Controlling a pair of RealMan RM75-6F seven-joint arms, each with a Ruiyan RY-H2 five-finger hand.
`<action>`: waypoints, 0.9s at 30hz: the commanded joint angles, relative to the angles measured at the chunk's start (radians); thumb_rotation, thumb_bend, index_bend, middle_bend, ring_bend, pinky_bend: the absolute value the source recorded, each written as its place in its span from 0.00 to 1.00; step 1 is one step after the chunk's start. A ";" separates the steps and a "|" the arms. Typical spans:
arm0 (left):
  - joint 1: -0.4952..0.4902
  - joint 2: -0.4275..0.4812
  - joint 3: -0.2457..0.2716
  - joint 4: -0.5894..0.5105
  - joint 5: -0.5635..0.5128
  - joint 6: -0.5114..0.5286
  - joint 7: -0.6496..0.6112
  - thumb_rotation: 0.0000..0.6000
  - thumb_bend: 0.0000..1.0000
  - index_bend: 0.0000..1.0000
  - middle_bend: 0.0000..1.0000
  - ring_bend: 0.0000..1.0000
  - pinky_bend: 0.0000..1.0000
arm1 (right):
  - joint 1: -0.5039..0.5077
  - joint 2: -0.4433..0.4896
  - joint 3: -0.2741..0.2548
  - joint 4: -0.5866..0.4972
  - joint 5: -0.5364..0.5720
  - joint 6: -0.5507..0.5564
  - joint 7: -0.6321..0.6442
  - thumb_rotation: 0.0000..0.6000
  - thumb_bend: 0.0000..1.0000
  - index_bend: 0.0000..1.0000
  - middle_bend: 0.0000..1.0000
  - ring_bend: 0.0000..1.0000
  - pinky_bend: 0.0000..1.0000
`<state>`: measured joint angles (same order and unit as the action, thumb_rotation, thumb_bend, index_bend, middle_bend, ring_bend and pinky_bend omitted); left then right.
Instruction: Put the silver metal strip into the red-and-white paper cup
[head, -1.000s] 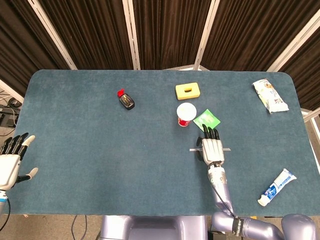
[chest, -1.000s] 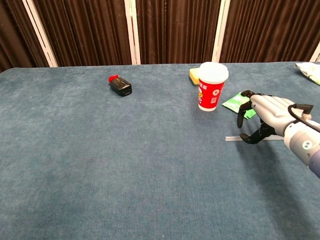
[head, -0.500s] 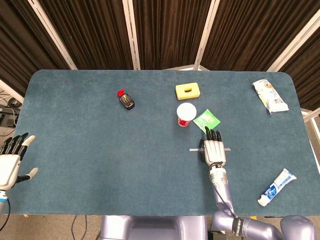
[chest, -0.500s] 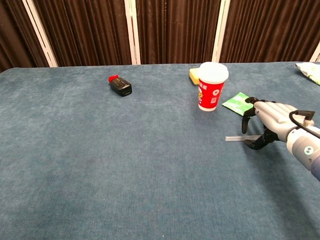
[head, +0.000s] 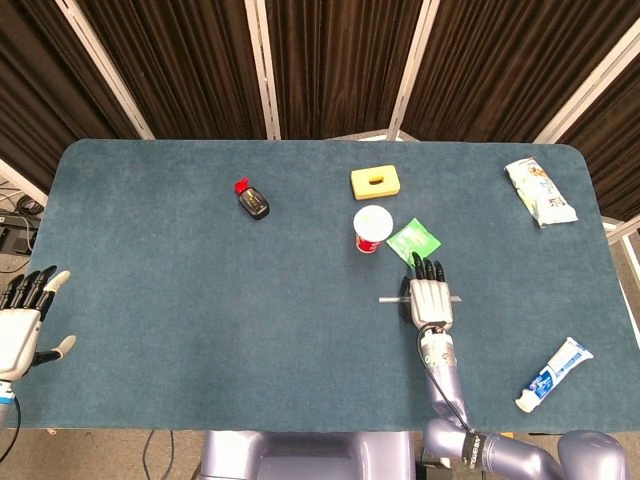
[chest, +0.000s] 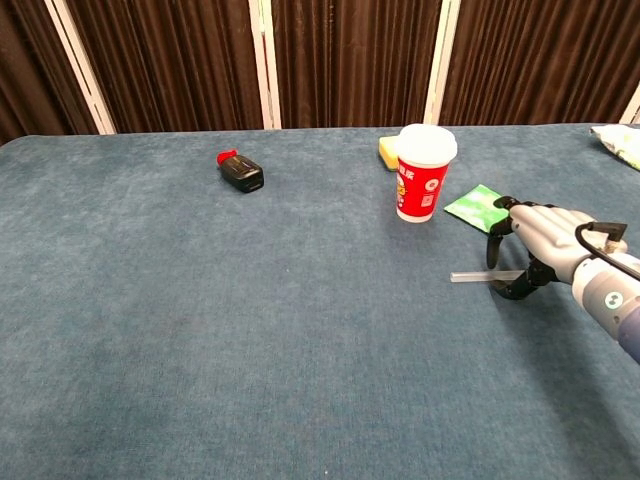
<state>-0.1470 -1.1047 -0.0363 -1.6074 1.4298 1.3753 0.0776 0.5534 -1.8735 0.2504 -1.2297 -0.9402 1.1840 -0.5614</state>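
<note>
Silver metal strip (head: 392, 299) lay flat on the table (head: 150, 300) under my right hand (head: 428, 299) from the head view, near the red-and-white paper cup (head: 372, 229), while from the chest view my fingers (chest: 492, 245) curled over the strip without lifting it, presumably readying a pinch.

The tabletop (head: 180, 300) was covered in a matt, slightly napped blue-green cloth, and behind its far edge hung dark pleated fabric curtains (head: 330, 60) between pale, smooth frame bars. The silver metal strip (chest: 475, 276) looked thin, smooth and dully bright, the red-and-white paper cup (chest: 421, 178) had a faint satin sheen, and the right hand (head: 429, 296) showed smooth whitish plastic on its back with black, matt fingers (head: 427, 267). Glossy plastic showed on the small black bottle with a red cap (head: 252, 201), the green sachet (head: 414, 240) and the white snack packet (head: 540, 190) near the far right corner.
</note>
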 joint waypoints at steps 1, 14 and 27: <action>0.000 0.000 0.000 0.000 0.000 0.000 0.000 1.00 0.24 0.09 0.00 0.00 0.00 | 0.000 -0.002 0.003 0.005 0.004 -0.004 -0.001 1.00 0.35 0.50 0.00 0.00 0.00; -0.001 0.000 0.000 -0.002 -0.003 -0.003 0.000 1.00 0.24 0.09 0.00 0.00 0.00 | 0.000 -0.015 0.016 0.026 0.014 -0.011 0.002 1.00 0.38 0.58 0.03 0.00 0.00; -0.001 0.001 -0.001 -0.005 -0.008 -0.005 0.001 1.00 0.24 0.09 0.00 0.00 0.00 | 0.001 0.036 0.045 -0.081 -0.021 0.014 0.028 1.00 0.37 0.58 0.03 0.00 0.00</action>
<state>-0.1477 -1.1039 -0.0372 -1.6124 1.4222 1.3708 0.0785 0.5533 -1.8577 0.2818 -1.2740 -0.9482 1.1866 -0.5456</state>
